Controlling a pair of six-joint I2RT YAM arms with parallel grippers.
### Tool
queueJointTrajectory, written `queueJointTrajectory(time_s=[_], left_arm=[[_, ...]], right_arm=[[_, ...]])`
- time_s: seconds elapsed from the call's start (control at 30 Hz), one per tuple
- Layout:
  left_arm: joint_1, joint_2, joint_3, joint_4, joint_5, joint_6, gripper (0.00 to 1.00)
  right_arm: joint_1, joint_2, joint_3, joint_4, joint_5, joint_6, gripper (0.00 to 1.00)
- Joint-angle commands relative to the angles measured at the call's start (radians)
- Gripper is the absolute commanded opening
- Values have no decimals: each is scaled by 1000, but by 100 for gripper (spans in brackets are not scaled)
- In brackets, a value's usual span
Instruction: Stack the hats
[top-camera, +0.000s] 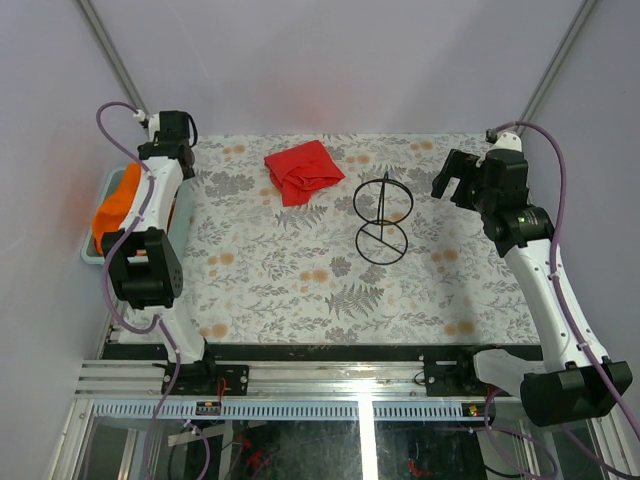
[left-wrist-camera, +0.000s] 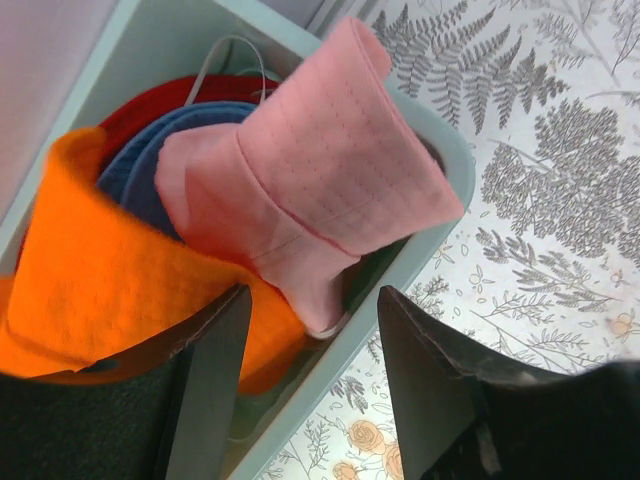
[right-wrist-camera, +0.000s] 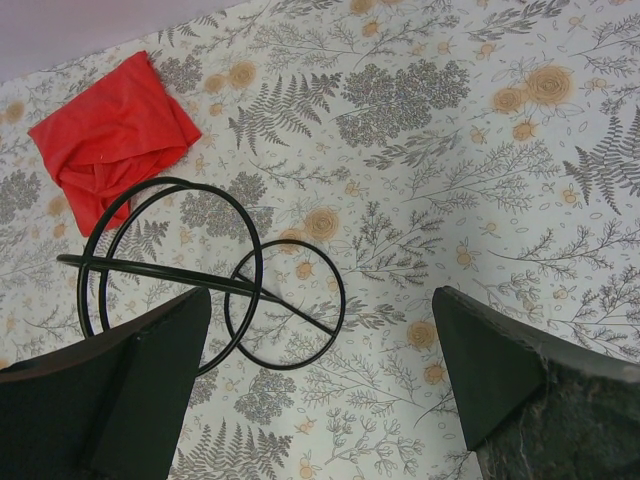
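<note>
Hovering over the pale bin (left-wrist-camera: 455, 160) just off the left edge of the floral table (top-camera: 300, 290), my left gripper (left-wrist-camera: 312, 300) has its fingers apart and clamped on nothing; the bin's table-side rim runs across the gap between them; my left finger's inner edge sits right beside the orange hat (left-wrist-camera: 110, 260), though I cannot tell whether it touches.

All four hats are crowded inside the bin; the orange one bulges over its near end; the pink hat (left-wrist-camera: 330, 160) stands folded at the far end, rising above the rim and leaning toward the table side; the blue hat (left-wrist-camera: 200, 120) lies under it; the red hat (left-wrist-camera: 170, 95) is deepest, against the wall side; the grey wall stands close on the bin's left side.

My right gripper (right-wrist-camera: 322, 300) hangs over the far right part of the table, fingers spread wide with nothing between them; the black wire stand (right-wrist-camera: 170, 277) is upright below, toward my left finger, only its base ring on the cloth; the red cloth (right-wrist-camera: 110, 130) lies crumpled farther left near the far edge, apart from the stand; printed tablecloth stretches from the stand to the right edge and toward the near edge.
</note>
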Motion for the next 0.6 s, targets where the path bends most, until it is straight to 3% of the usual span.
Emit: queueJointTrajectory(time_s=[0.0,0.5,0.53,0.57], left_arm=[[-1,20,-45,17,-21,-9,53],[-31,77,-124,51,13,-23,50],[-33,81,-129,55,13,-20,47],[-36,84,-132,57,12,-18,37]], right_arm=[[6,3,15,42,-30,14,99],[6,-7,9,34,-41,18,99],[5,-6,10,34,-40,18,99],[5,-5,11,33,-40,18,99]])
